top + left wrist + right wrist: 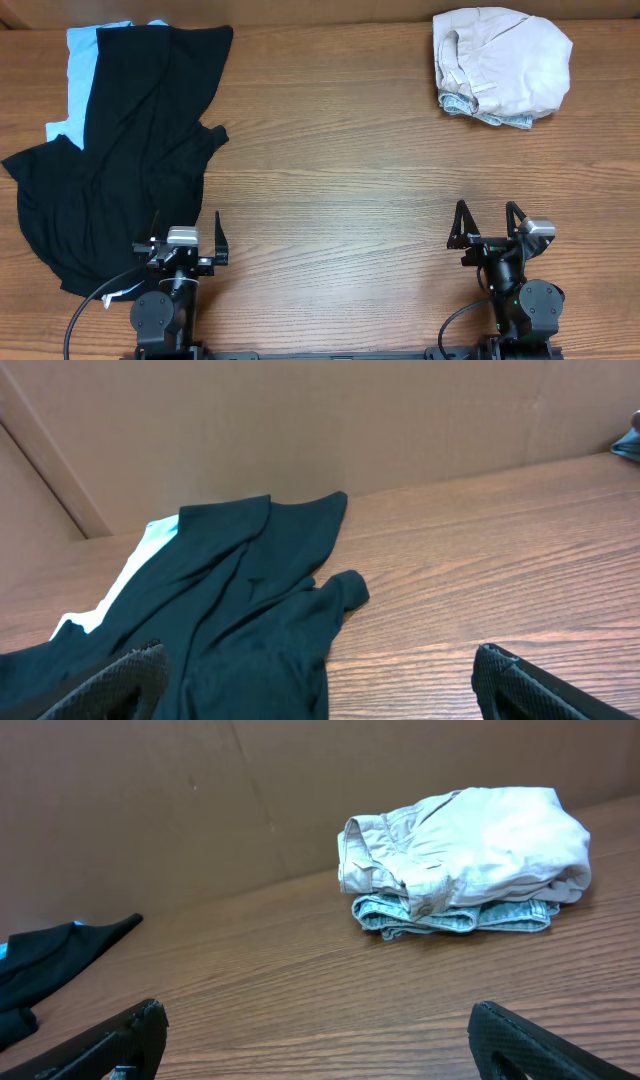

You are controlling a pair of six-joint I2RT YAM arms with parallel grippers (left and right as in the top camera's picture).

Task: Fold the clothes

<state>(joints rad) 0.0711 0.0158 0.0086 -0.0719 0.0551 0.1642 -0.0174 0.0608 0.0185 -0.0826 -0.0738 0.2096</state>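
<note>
Nearest the front edge of the brown wood-grain table (350,190), both arms hold their grippers raised. The left gripper (186,220) has its jaws spread wide with nothing between them, its outer finger over the hem of the large black short-sleeved shirt (130,160). The right gripper (487,212) is likewise wide open and holds nothing, with bare wood under it. The black shirt lies rumpled and unfolded along the left side, running from beside the left arm up to the far left corner. It may be two dark pieces overlapping; from here I cannot tell. A light blue shirt (82,50) peeks out beneath its far edge. Well apart, at the far right, a beige fabric bundle (505,60) rests on a pale blue-green patterned piece (490,117). A brown cardboard wall (300,420) stands behind.
</note>
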